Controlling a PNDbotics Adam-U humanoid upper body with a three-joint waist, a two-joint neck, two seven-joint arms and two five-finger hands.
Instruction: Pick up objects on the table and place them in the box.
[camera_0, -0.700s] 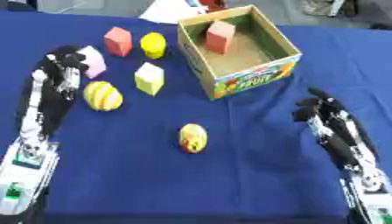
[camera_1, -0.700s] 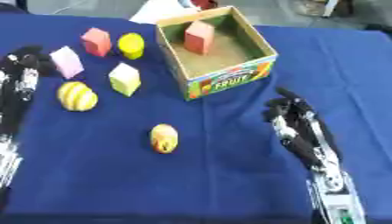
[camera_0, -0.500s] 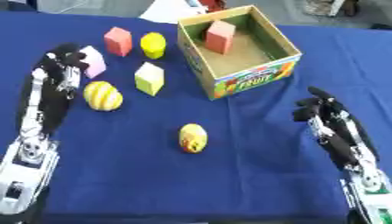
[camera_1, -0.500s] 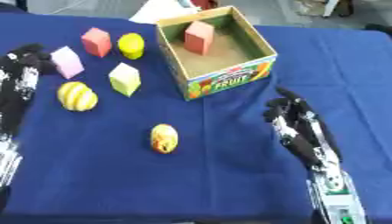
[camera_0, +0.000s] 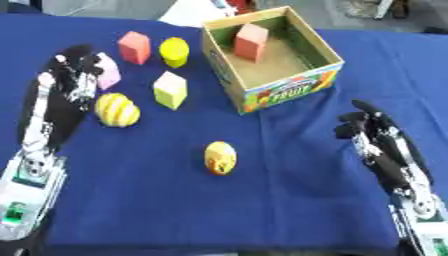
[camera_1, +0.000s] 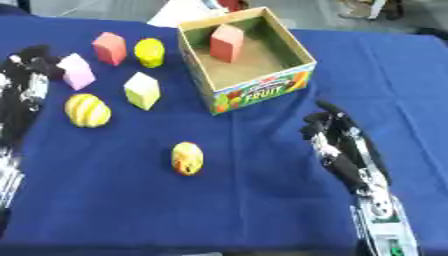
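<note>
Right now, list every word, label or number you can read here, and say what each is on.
"FRUIT": printed on the front wall of the cardboard box, among coloured fruit pictures.
Small yellow egg-shaped thing: reddish markings, too blurred to read.
Nothing else carries readable text.

a table (camera_0: 289, 200) under a dark blue cloth carries an open cardboard box (camera_0: 280, 90), a red block (camera_0: 134, 47), a yellow cylinder (camera_0: 174, 51), a pink block (camera_1: 76, 71), a yellow-green block (camera_0: 170, 89), a striped yellow egg shape (camera_0: 116, 109) and a smaller yellow-orange one (camera_0: 220, 157).
</note>
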